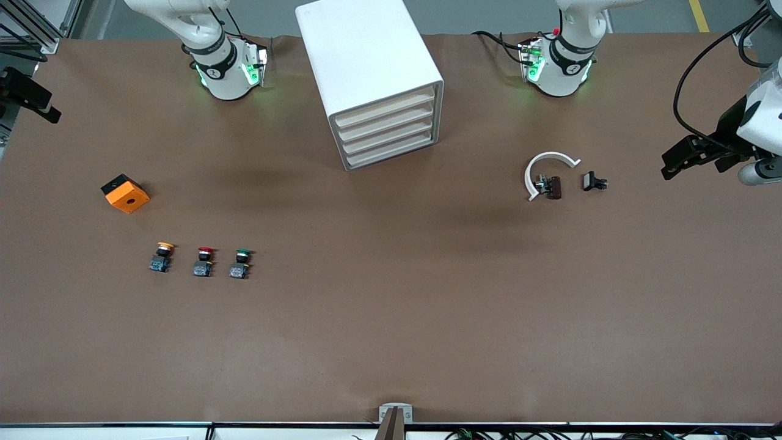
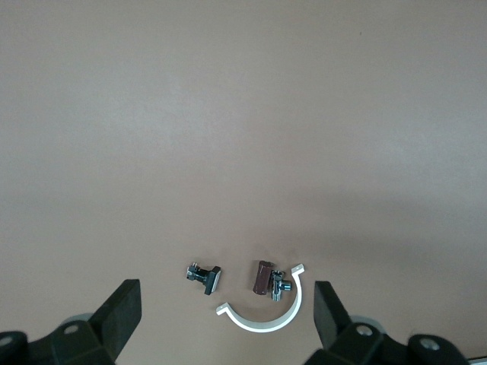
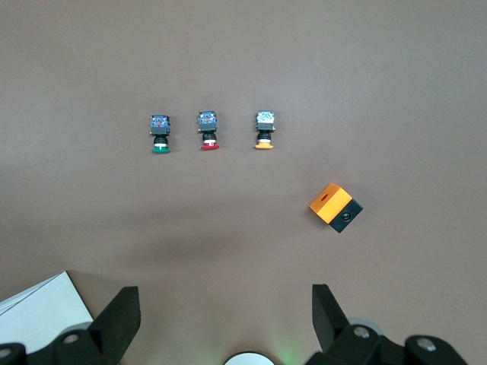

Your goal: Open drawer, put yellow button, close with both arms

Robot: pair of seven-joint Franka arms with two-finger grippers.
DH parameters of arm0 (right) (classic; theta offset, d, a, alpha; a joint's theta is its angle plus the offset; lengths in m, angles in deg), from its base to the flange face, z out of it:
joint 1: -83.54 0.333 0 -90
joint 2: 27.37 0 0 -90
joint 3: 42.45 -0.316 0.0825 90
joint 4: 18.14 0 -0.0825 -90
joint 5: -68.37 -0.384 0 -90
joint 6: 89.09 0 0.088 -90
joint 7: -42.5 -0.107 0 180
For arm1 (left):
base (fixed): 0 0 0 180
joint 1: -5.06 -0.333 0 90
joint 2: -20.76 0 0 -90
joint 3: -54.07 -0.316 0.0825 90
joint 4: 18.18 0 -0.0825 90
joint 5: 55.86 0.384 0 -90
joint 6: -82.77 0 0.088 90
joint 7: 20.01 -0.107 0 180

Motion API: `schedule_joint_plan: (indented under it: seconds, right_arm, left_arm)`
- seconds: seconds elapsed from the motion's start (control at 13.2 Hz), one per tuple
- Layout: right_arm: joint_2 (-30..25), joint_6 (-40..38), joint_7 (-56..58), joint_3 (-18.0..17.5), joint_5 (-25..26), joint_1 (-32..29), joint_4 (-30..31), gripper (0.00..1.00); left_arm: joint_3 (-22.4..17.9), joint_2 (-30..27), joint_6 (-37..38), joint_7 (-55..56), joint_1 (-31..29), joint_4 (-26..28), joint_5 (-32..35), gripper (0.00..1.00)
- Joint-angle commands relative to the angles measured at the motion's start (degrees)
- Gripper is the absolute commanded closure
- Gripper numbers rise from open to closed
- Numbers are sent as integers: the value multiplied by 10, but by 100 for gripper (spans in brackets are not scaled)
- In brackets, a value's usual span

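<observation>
Cabinet [image 1: 369,79] as landmark: a white, rounded box with 4 cream-fronted drawers stands on the brown table [image 1: 391,330], between the 2 arm bases. Its uppermost drawer [image 1: 386,110] is shut, flush with the 3 below it.

Nearer the front camera than the cabinet, toward the right arm's end of the table, 3 push-button switches stand in a row. The yellow button [image 1: 162,256] is the one farthest from the cabinet; the red-capped switch [image 1: 204,261] sits in the middle and the green-capped switch [image 1: 241,263] ends the row. An orange block [image 1: 125,193] with a black side lies between that row and the right arm's base.

Toward the left arm's end from the cabinet lie a white curved clip [image 1: 547,171], a small brown part [image 1: 551,186] touching it, and a small black part [image 1: 594,181] just beside.

The left gripper [image 2: 227,315] hangs over the clip and small parts, fingers spread wide, grasping nothing. The right gripper [image 3: 226,313] hangs over bare table between the cabinet and the orange block, fingers likewise released and empty.
</observation>
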Motion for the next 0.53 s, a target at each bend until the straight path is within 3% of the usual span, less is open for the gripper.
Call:
schedule_joint_plan:
  seconds: [0.0,0.3,0.46]
  right_arm:
    - [-1,-1,6,-3,6,-2,-2,0]
    - [-1,-1,6,-3,6,-2,-2,0]
    - [-1,-1,5,-3,6,-2,-2,0]
  left_arm:
    - [2,4,4,-3,-1,-11,2,0]
    - [2,5,7,-1,0,-10,7,0]
    - [2,31,8,-1,0,-12,7,0]
